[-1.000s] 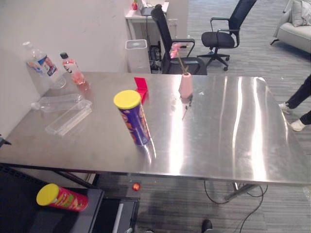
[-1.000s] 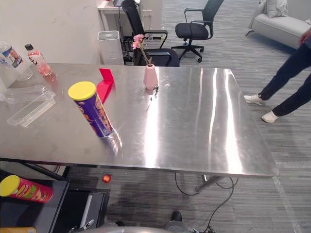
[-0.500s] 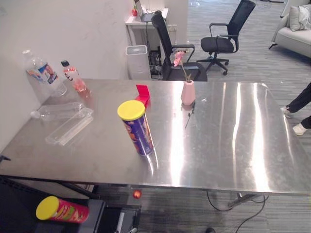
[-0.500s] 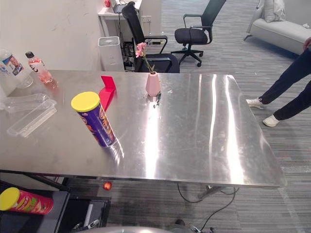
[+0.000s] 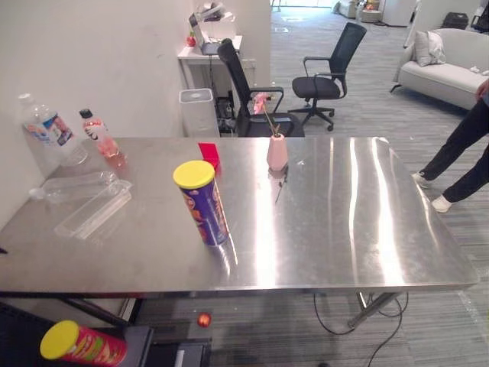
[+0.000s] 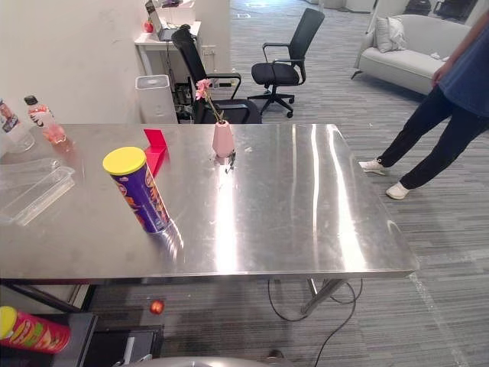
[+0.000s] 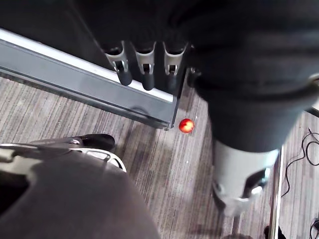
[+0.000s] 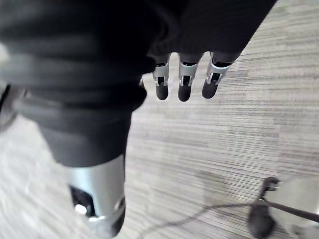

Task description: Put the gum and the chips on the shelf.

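Left eye view has the blue chips can (image 5: 202, 200) upright on the tabletop (image 5: 344, 222), left of middle, with a red box (image 5: 208, 153) just beyond it. A red can (image 5: 80, 345) lies on the dark shelf (image 5: 19, 325) below, near left. The left hand (image 7: 146, 69) and right hand (image 8: 183, 82) hang straight-fingered and empty.

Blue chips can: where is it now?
The blue chips can stands upright on the steel table, left of centre in both eye views, nearer than the red box.

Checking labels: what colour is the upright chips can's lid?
Yellow; the lid shows best in the left eye view.
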Motion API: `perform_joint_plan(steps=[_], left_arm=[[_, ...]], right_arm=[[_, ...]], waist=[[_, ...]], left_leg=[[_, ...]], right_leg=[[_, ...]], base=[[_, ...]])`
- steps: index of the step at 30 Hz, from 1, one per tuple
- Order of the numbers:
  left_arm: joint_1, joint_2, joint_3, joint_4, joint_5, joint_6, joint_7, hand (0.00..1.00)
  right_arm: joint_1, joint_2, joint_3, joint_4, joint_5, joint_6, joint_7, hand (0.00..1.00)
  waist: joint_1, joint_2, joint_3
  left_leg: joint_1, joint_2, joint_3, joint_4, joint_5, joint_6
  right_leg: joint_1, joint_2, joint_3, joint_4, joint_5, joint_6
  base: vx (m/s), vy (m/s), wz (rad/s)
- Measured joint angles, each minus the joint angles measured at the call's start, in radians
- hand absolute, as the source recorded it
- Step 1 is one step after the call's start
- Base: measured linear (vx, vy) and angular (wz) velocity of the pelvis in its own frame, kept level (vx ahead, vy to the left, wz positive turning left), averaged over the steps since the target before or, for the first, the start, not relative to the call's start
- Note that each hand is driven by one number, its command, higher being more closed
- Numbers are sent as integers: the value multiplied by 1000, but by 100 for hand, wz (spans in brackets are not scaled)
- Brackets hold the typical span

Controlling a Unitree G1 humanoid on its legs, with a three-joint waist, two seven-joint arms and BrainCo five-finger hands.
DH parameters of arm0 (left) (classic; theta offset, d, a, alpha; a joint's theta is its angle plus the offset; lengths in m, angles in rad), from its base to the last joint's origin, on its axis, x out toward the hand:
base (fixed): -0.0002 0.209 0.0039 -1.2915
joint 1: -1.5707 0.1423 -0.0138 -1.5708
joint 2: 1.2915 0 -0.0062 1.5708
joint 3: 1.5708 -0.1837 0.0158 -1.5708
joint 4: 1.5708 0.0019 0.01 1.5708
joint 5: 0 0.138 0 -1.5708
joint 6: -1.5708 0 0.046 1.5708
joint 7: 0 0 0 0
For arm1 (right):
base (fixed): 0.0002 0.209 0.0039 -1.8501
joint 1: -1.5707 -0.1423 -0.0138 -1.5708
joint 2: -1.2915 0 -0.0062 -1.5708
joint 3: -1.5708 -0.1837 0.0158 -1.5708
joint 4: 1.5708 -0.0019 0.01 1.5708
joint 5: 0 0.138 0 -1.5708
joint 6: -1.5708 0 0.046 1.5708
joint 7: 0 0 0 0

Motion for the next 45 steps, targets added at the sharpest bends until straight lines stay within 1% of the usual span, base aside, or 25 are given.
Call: perform_joint_plan(steps=[1, 3, 4, 8, 10, 11, 12, 13, 14, 16, 19, 23, 25, 26, 27, 28, 30, 31, 32, 33, 34, 36, 40, 42, 45], left_arm=[[1, 0, 17, -6, 15, 5, -3, 0], [2, 0, 28, -9, 19, 6, -3, 0], [2, 0, 33, -13, 19, 6, -4, 0], [2, 1, 32, -53, 19, 7, -6, 0], [6, 2, 31, -62, 20, 10, -6, 0], [13, 3, 27, -69, 20, 13, -6, 0], [17, 4, 20, -69, 20, 16, -6, 0], [20, 3, 17, -69, 19, 17, -6, 0], [25, 3, 10, -69, 19, 18, -6, 0], [34, 3, -2, -69, 19, 28, -6, 0], [44, 3, -8, -88, 20, 35, -6, 0], [55, -2, -9, -113, 52, 35, -13, 0], [63, -3, -9, -123, 62, 35, -15, 0], [65, -3, -9, -123, 63, 35, -15, 0], [68, -3, -9, -125, 75, 35, -14, 0], [71, -2, -7, -127, 88, 34, -13, 0], [74, -2, -6, -126, 90, 34, -11, 0], [76, -2, -6, -126, 92, 34, -7, 0], [76, -2, -6, -126, 92, 34, -4, 0], [76, -2, -6, -127, 92, 33, 1, 0], [75, -2, -5, -127, 92, 33, 2, 0], [75, -1, -5, -127, 92, 32, 6, 0], [75, -1, -6, -126, 97, 16, 10, 0], [73, -1, -7, -126, 99, 5, 15, 0], [70, -1, -7, -125, 101, 2, 26, 0]], right_arm=[[-14, -46, -100, -7, 24, -3, -17, 0], [-21, -80, -158, -28, 33, -5, -33, 0], [-27, -100, -189, -56, 39, -17, -39, 0], [-84, -189, -236, -221, 36, -78, -74, 0], [-127, -219, -252, -283, 29, -98, -72, 0], [-154, -239, -252, -321, 18, -110, -69, 0], [-183, -258, -250, -358, 16, -118, -65, 0], [-193, -268, -246, -372, 13, -122, -63, 0], [-216, -285, -225, -410, -1, -129, -61, 0], [-222, -300, -167, -493, -26, -144, -45, 0], [-232, -304, -46, -676, -114, -144, -15, 0], [-254, -304, 97, -882, -308, -137, 81, 0], [-256, -302, 145, -948, -377, -134, 153, 0], [-256, -302, 156, -961, -385, -134, 173, 0], [-256, -302, 174, -983, -406, -134, 219, 0], [-257, -303, 192, -1003, -406, -134, 266, 0], [-257, -303, 234, -1039, -404, -128, 329, 0], [-257, -302, 264, -1065, -402, -114, 379, 0], [-257, -303, 279, -1075, -402, -106, 402, 0], [-256, -303, 305, -1083, -396, -95, 448, 0], [-257, -303, 319, -1085, -393, -89, 467, 0], [-257, -303, 382, -1102, -391, -75, 538, 0], [-256, -301, 478, -1113, -367, -49, 634, 0], [-256, -301, 521, -1115, -363, -19, 683, 0], [-256, -301, 564, -1116, -363, -17, 720, 0]], waist=[[-2, -5, -3], [-2, -9, -4], [-3, -12, -8], [-11, -22, -15], [-20, -16, -20], [-26, -24, -19], [-26, -11, -29], [-26, -16, -27], [-26, -15, -27], [-28, -8, -31], [-28, -6, -32], [-27, -6, -33], [-25, -8, -33], [-25, -9, -34], [-25, -11, -35], [-25, -12, -36], [-25, -12, -37], [-26, -12, -37], [-26, -12, -37], [-26, -13, -38], [-24, -13, -38], [-23, -16, -38], [-23, -21, -38], [-17, -21, -37], [-6, -19, -35]], left_leg=[[5, -2, 5, 0, -7, 0], [12, -4, 10, 0, -12, 1], [14, -5, 15, 0, -16, 3], [15, -13, 32, 0, -25, 7], [16, -14, 34, 0, -28, 7], [16, -14, 36, 0, -30, 5], [15, -14, 41, 1, -31, 5], [15, -14, 47, 1, -32, 4], [15, -14, 51, 2, -33, 3], [17, -12, 51, 3, -35, 1], [13, -12, 51, 6, -35, 1], [13, -10, 48, 6, -35, 1], [10, -8, 41, 6, -35, 1], [9, -8, 36, 7, -35, 1], [4, -7, 28, 7, -35, 2], [0, -6, 23, 7, -35, 2], [-4, -4, 18, 7, -35, 2], [-6, -2, 9, 7, -34, 2], [-6, -1, 4, 7, -34, 2], [-5, 0, 0, 7, -34, 2], [-5, 1, -2, 7, -34, 2], [-7, 2, -14, 7, -34, 2], [-25, 3, -32, 21, -36, 5], [-41, 4, -56, 43, -39, 9], [-57, 5, -75, 56, -39, 9]], right_leg=[[-1, -1, 10, 2, 0, 0], [-1, -1, 18, 6, 0, 0], [-2, -1, 21, 7, -1, -1], [-18, -6, 32, 22, -6, -10], [-25, -6, 36, 34, -11, -18], [-26, -6, 37, 34, -11, -18], [-33, -5, 43, 37, -12, -18], [-38, -4, 46, 40, -12, -19], [-40, -2, 47, 45, -15, -23], [-42, -1, 47, 51, -18, -27], [-57, -1, 50, 67, -26, -19], [-57, 0, 47, 70, -29, -19], [-55, 0, 41, 69, -29, -19], [-55, 0, 37, 69, -29, -19], [-54, -1, 26, 68, -29, -19], [-54, -2, 16, 68, -29, -19], [-54, -1, 6, 67, -29, -19], [-51, -1, -9, 67, -29, -19], [-49, -1, -13, 67, -29, -19], [-46, -1, -18, 67, -29, -19], [-44, -1, -21, 66, -29, -19], [-37, -2, -37, 65, -29, -19], [-36, -8, -65, 63, -29, -19], [-35, -12, -76, 62, -29, -19], [-30, -16, -95, 58, -29, -19]], base=[[65, 39, -18], [46, 27, -14], [41, 29, -16], [20, 15, -11], [5, -5, -7], [-2, -17, -8], [-4, -20, -14], [-5, -24, -14], [-4, -30, -7], [-3, -38, -3], [-13, -38, -5], [-16, -42, 1], [0, -33, 8], [8, -34, 16], [13, -40, 17], [13, -32, 16], [12, -32, 11], [11, -36, 14], [9, -37, 16], [6, -27, 11], [5, -31, 14], [1, -31, 14], [0, -33, 15], [7, -47, 18], [-14, -38, 19]])
